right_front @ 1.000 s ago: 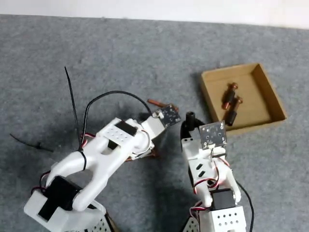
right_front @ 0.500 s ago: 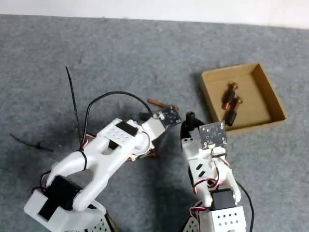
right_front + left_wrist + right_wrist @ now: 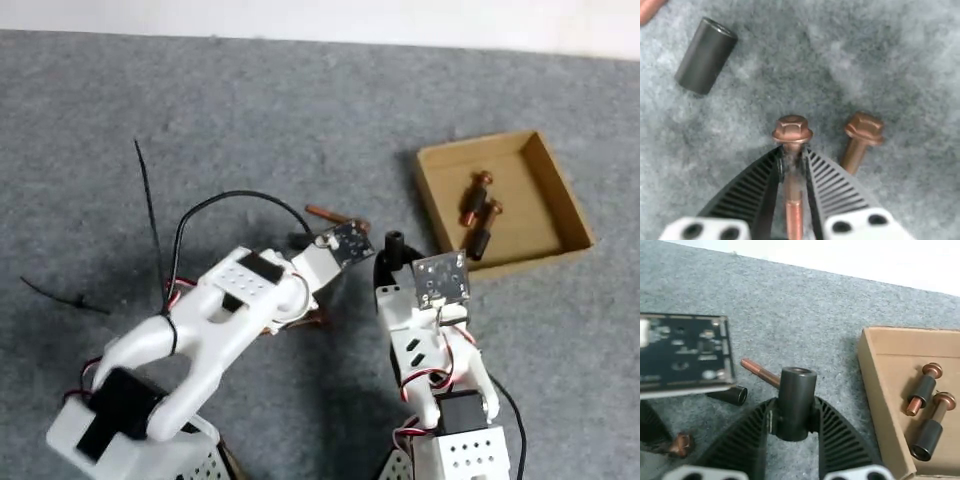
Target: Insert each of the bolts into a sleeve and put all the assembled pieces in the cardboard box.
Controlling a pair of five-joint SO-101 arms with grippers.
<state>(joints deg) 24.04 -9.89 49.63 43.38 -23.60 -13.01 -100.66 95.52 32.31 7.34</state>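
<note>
Bolt pinched at left, sleeve offered upright at right.
Pinches a copper bolt (image 3: 792,131) in the left gripper (image 3: 792,159), drawn in to a narrow gap on the shank just under the hex head, with the head poking past the tips, low over the grey mat (image 3: 890,60); probably gripped there to leave the threaded end free for feeding. Leaves a second bolt (image 3: 862,135) lying just beside it and a loose sleeve (image 3: 706,55) on its side farther off, seemingly the next pair. Leaves a long bolt (image 3: 759,371) flat on the mat between the arms. Clamps an upright sleeve (image 3: 796,397) round its middle in the right gripper (image 3: 794,412), bore upward, apparently to present an open mouth. Shows two assembled pieces (image 3: 924,389) lying side by side inside the cardboard box (image 3: 875,380) at far right.
</note>
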